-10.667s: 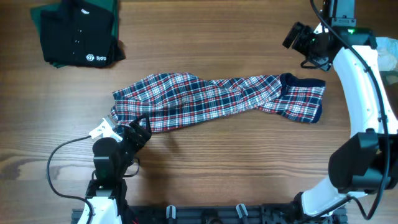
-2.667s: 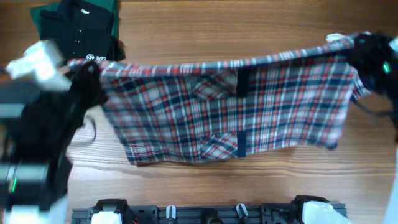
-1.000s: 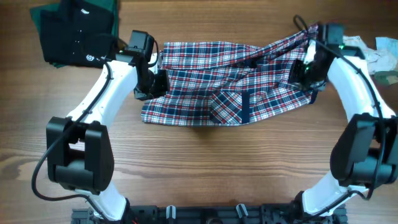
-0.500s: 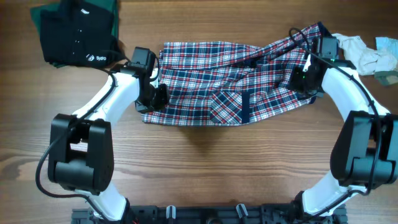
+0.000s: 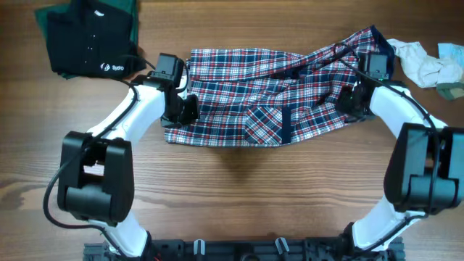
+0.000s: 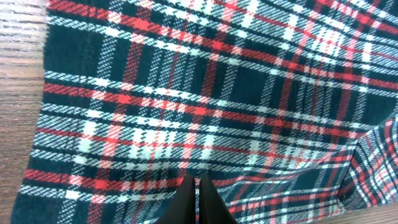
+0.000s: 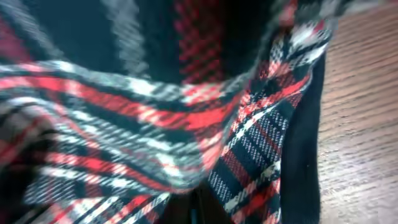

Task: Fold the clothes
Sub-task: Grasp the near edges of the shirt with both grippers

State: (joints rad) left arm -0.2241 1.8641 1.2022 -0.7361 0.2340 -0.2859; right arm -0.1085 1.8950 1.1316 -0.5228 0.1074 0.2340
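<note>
Since both arms stand at the garment's ends, the work is judged to be at the laying-out step, with folding proper not yet begun.

1. Far-left corner of the desk [image 5: 232, 196]: a black garment [image 5: 87, 40] with a small white logo lies there, apart from the work and no part of it.
2. Left gripper [image 5: 183, 109]: it sits at the left edge of the plaid shirt [image 5: 254, 87]. The wrist view shows its jaws brought fully together with the tips in the fabric, and by appearance they nip a layer of it.
3. Plaid shirt: it lies in the middle of the desk, about midway across, pocket side up. The left half is flat and fairly smooth. The right half is rumpled and rises in creases toward a navy-trimmed corner.
4. Right gripper [image 5: 354, 98]: it is closed on the shirt's right end, where the wrist view shows cloth bunched close around the fingers.
5. Far-right corner: a small off-white cloth [image 5: 420, 64] lies just beyond the shirt, untouched.

Done: the shirt is spread out, roughly. Left to do: smoothing the right half, then every fold.
</note>
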